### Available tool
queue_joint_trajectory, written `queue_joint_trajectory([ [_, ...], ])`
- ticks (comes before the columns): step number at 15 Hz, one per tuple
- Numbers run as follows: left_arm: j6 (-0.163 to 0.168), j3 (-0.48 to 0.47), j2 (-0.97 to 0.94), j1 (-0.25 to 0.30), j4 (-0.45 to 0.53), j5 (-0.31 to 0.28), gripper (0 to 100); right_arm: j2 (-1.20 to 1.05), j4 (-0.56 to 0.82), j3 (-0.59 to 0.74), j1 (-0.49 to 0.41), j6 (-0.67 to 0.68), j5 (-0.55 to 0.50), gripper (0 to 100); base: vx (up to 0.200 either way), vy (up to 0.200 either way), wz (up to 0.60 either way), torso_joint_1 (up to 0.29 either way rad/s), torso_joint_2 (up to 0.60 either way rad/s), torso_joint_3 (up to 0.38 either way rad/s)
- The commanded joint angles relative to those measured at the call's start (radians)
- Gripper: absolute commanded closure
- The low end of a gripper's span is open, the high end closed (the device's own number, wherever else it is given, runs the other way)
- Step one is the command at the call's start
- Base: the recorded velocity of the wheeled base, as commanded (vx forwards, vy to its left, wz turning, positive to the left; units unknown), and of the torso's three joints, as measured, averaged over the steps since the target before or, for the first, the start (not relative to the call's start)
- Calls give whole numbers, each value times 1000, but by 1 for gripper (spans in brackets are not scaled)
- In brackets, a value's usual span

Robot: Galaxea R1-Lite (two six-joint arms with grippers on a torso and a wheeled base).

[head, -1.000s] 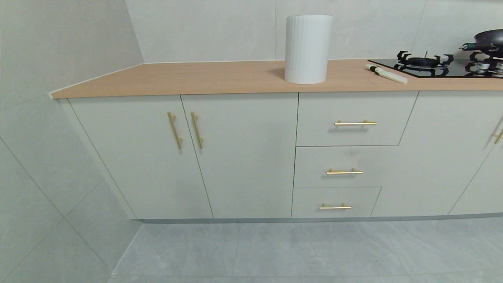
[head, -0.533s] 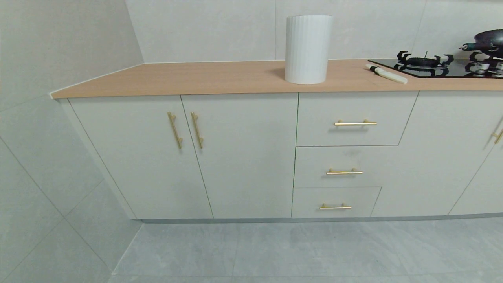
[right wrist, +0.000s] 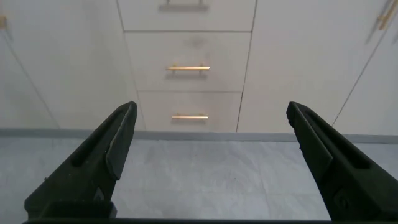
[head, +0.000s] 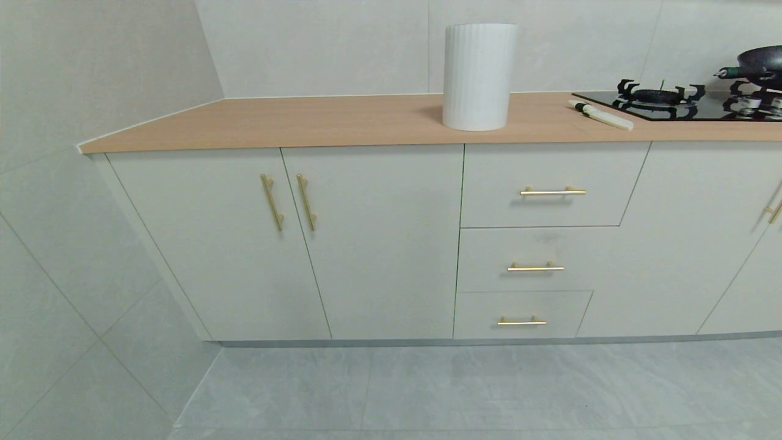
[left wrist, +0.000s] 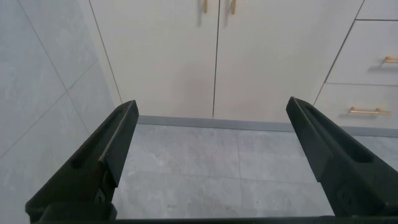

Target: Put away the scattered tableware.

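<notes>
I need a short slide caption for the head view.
A white ribbed container and a white knife on the wooden countertop, closed drawers below.

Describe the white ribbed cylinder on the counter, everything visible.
The white ribbed cylinder stands upright on the wooden countertop, above the seam between the cupboard doors and the drawers. Tall, straight-sided, fine vertical ribs down its visible side; matte, looks like ceramic or plastic. Its top is seen edge-on, so whether it is open or holds anything cannot be told. Only the countertop touches it; the knife lies apart, toward the stove.
</notes>
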Motion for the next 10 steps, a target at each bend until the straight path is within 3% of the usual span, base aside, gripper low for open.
queue_joint_trajectory([
  [1,4,0,0,0,0,-1,0,7,6,4,-1,-23,33,0,0,0,0,0,0,0],
  [8,-1,0,0,0,0,-1,0,16,12,2,-8,9,-42,0,0,0,0,0,0,0],
  [10,-1,0,0,0,0,-1,0,10,18,2,-8,17,-147,0,0,0,0,0,0,0],
])
